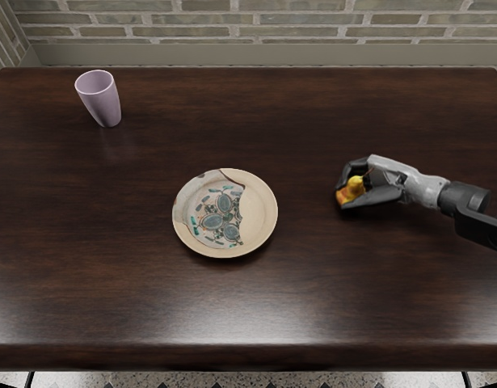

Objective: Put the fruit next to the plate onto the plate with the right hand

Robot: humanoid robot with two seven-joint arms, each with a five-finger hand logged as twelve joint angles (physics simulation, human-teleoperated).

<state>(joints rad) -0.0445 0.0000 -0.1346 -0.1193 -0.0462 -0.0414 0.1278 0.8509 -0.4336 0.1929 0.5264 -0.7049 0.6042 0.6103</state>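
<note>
Fruit point(353, 188): small, yellow with an orange patch on its left side, sitting to the right of the plate point(264, 217) and well apart from it, with bare tabletop between the two. Not on the plate. Right hand point(374, 183): enters from the picture's right edge, grey forearm with a darker sleeve further back, and reaches leftward over the table point(353, 307). Its dark fingers point(350, 169) curl round the fruit from the far side and the near side, clamped on it, so that only the fruit's middle shows between them. Whether the fruit rests on the wood or is raised off it cannot be told from this angle. Plate: round, cream-coloured, lying flat near the middle of the table, with a blue-grey leaf pattern across its left half and a plain right half; nothing lies on it. Cup point(98, 97): pale lilac, upright, open mouth up, standing at the far left corner of the table, well apart from plate and hand. Table: dark brown wood, glossy, with faint reflections along the grain. Brick wall point(272, 24) runs behind the far edge. Only the one arm shows.
</note>
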